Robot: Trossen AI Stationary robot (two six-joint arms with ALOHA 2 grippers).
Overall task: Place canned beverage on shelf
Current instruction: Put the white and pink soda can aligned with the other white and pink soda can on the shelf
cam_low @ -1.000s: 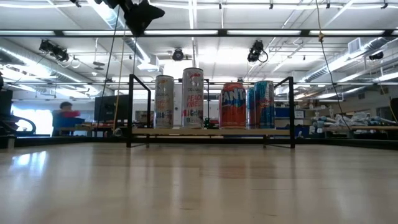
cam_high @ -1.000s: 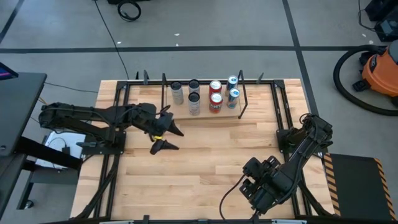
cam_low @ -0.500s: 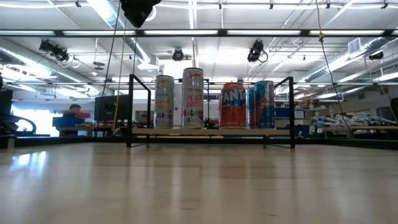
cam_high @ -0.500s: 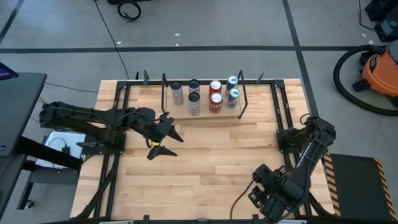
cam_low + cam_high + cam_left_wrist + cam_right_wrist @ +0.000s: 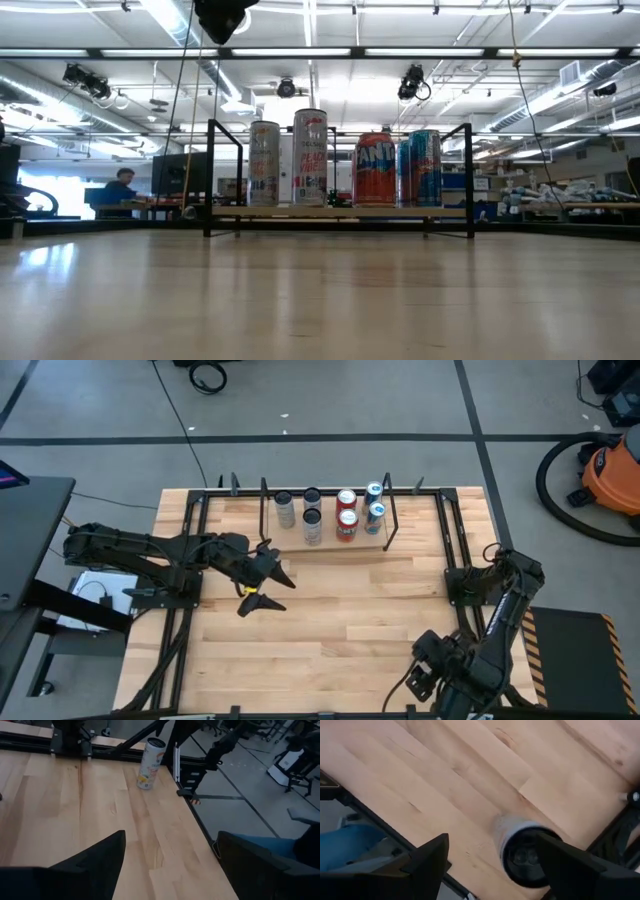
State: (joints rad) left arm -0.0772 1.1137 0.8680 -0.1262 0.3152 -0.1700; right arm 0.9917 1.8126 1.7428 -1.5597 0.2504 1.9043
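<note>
A tall white can [image 5: 150, 756] stands upright on the wooden table near its near right corner; from above, its top [image 5: 522, 854] shows. My right gripper [image 5: 490, 865] hangs open over it, pointing down, with the can's top close by one finger [image 5: 580, 867]; in the high view this arm [image 5: 470, 660] hides the can. The shelf [image 5: 330, 545] stands at the far middle, and several cans [image 5: 340, 170] rest upright on its board. My left gripper [image 5: 268, 588] hovers open over the table's left middle, pointing toward the right edge.
Black frame rails [image 5: 455, 540] run along the table's sides. An orange vacuum [image 5: 612, 470] stands on the floor beyond the far right corner. A person [image 5: 122, 185] sits in the room behind. Bare wood [image 5: 340, 620] lies between the shelf and the near edge.
My right arm has swung toward the table's right edge and near right corner, its gripper staying open and pointing down. The cans on the shelf have not moved.
</note>
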